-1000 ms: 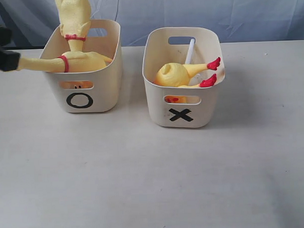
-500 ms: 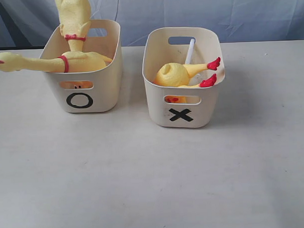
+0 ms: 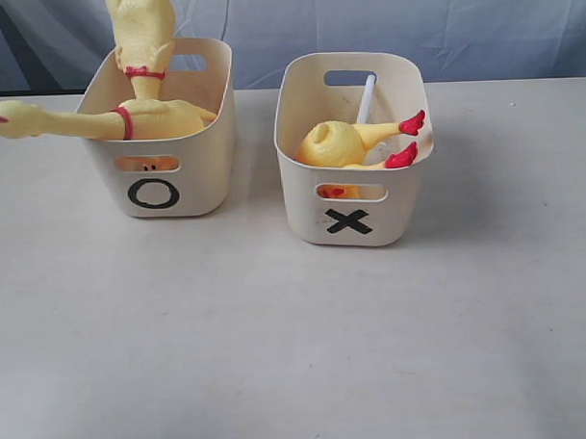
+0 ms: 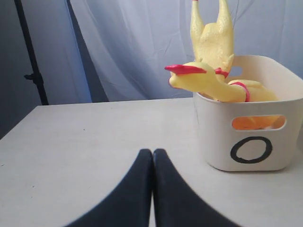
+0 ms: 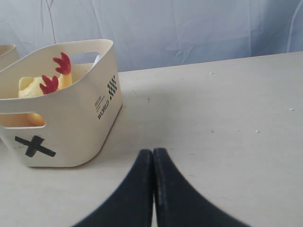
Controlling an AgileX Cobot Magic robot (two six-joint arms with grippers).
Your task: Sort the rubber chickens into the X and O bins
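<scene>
- Sorting looks finished: two rubber chickens point(image 3: 126, 119) sit in the O bin point(image 3: 210, 174), one upright, one draped over its rim; the third chicken point(image 3: 340, 143) lies in the X bin point(image 3: 398, 201).
- Left gripper point(image 4: 152, 153) and right gripper point(image 5: 152, 152) are each closed on nothing, near the table point(image 3: 278, 355).
- Next move, I judge: none, the arms are already clear.
</scene>
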